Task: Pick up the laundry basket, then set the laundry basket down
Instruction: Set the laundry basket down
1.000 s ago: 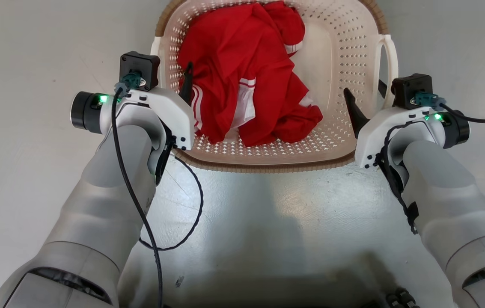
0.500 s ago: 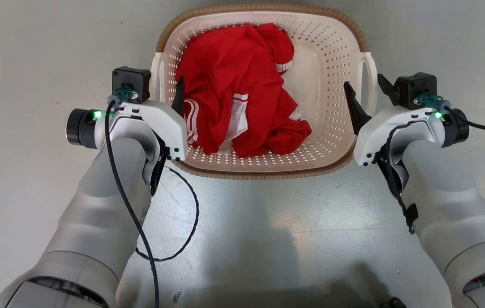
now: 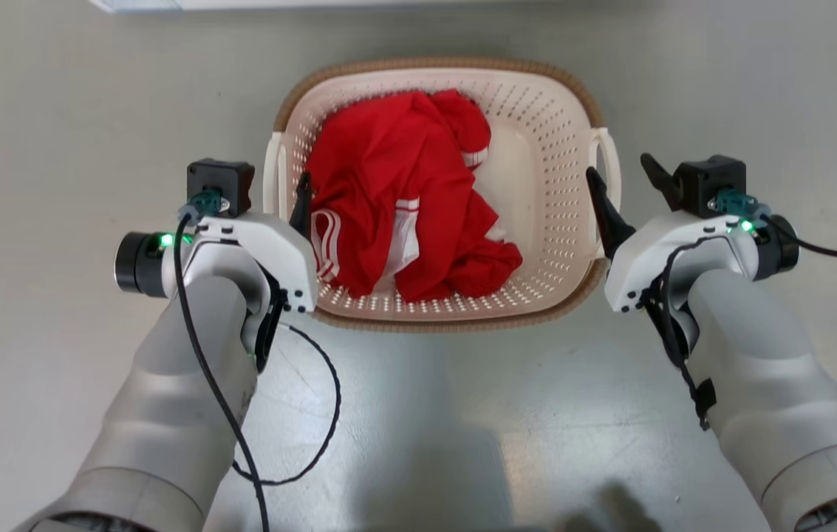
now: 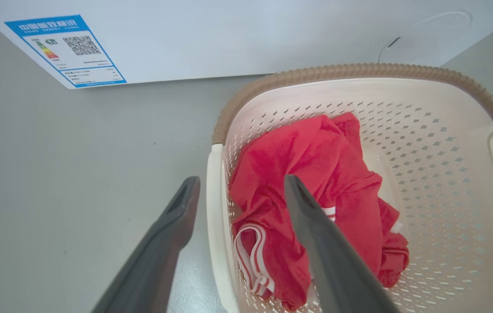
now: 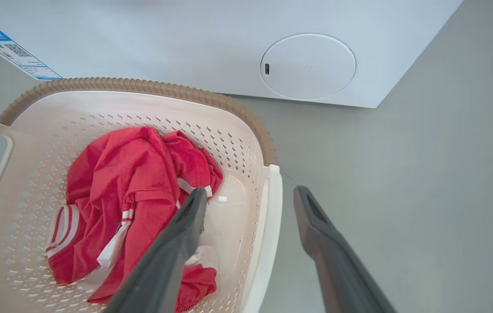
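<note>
Currently: grey floor [image 3: 41, 96], glossy nr robot. White appliance [image 5: 142, 39] stands beyond the basket, apart from it. L arm [image 3: 189, 384] and R arm [image 3: 758, 384] reach fwd, forearms roughly parallel, one each side of the laundry basket [image 3: 551, 192], which sits upright on the floor between them. Red garment [image 3: 388, 192] w/ white stripes heaped inside. Left gripper [image 4: 241, 182]: jaws wide apart, straddling L handle [image 3: 270, 177], one finger inside, one outside; nothing gripped. Right gripper [image 3: 617, 166]: same at R handle [image 3: 612, 148]. Blue-edged label [image 4: 65, 50] on appliance front.
</note>
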